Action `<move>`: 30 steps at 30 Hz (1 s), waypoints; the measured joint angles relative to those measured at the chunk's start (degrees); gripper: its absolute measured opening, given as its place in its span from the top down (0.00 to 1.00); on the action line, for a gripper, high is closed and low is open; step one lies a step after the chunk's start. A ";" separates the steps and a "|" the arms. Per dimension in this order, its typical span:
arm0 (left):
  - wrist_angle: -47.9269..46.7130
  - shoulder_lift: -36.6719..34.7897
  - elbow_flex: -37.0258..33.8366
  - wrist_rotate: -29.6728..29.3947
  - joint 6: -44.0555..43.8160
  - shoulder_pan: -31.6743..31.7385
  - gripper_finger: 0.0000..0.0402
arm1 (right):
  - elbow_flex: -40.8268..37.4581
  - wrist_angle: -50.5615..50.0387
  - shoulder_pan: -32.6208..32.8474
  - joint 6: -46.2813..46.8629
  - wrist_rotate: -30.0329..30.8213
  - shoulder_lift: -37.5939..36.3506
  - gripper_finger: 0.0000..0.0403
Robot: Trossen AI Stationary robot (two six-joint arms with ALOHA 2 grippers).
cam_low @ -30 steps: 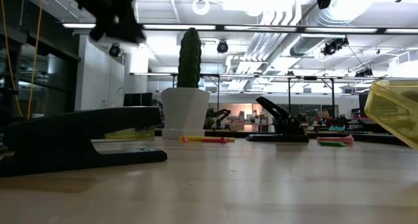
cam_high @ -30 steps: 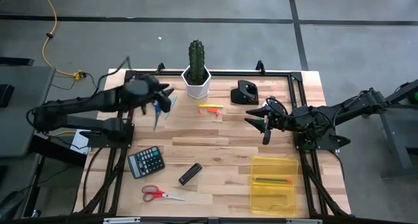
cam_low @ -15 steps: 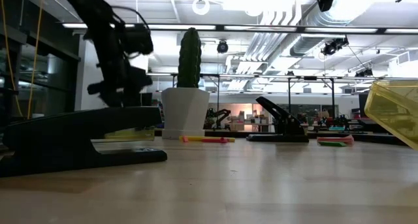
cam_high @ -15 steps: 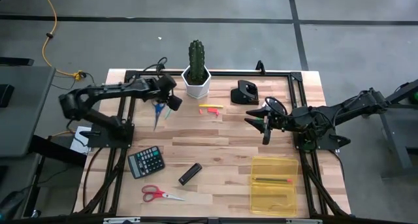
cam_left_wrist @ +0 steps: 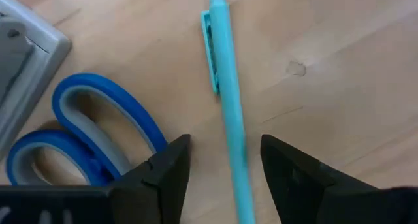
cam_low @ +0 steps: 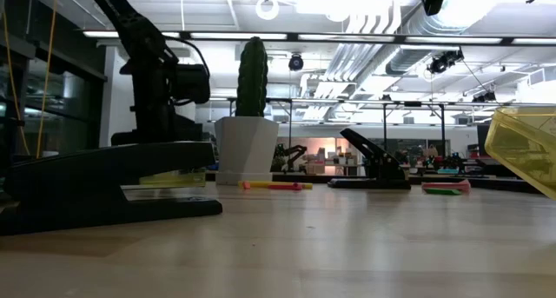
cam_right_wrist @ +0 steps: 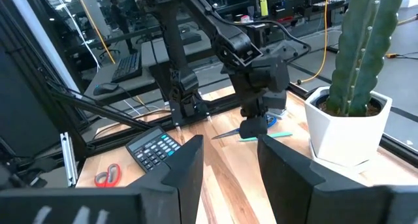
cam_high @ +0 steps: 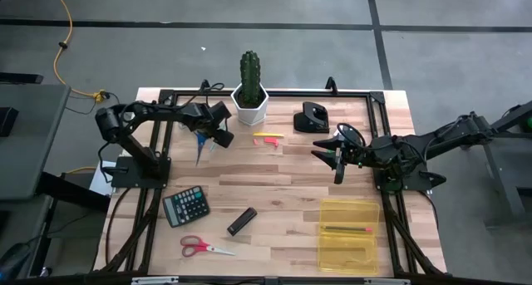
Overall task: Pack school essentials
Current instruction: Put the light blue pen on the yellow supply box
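Teal pen (cam_left_wrist: pixel 227 113) lies btwn left gripper (cam_left_wrist: pixel 224 160) fingers.

A robotics lab or workshop in a large industrial hall. The wooden table (cam_high: pixel 274 185) stands on a grey concrete floor (cam_high: pixel 249 19) marked with dark lines, and a black frame (cam_high: pixel 376 119) edges the tabletop, carrying two dark arms at the sides. A yellow cable (cam_high: pixel 60 36) trails over the floor. The low view shows a high open ceiling with strip lights (cam_low: pixel 347 39) and bare ducts (cam_low: pixel 382 20), and more benches far behind. The right wrist view shows a desk with a keyboard (cam_right_wrist: pixel 127 64) beyond the table.
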 joint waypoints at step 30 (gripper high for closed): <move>-2.07 -17.40 -0.23 1.05 2.63 -6.82 0.99 | 0.00 -1.05 0.00 -0.11 -0.02 -0.02 0.66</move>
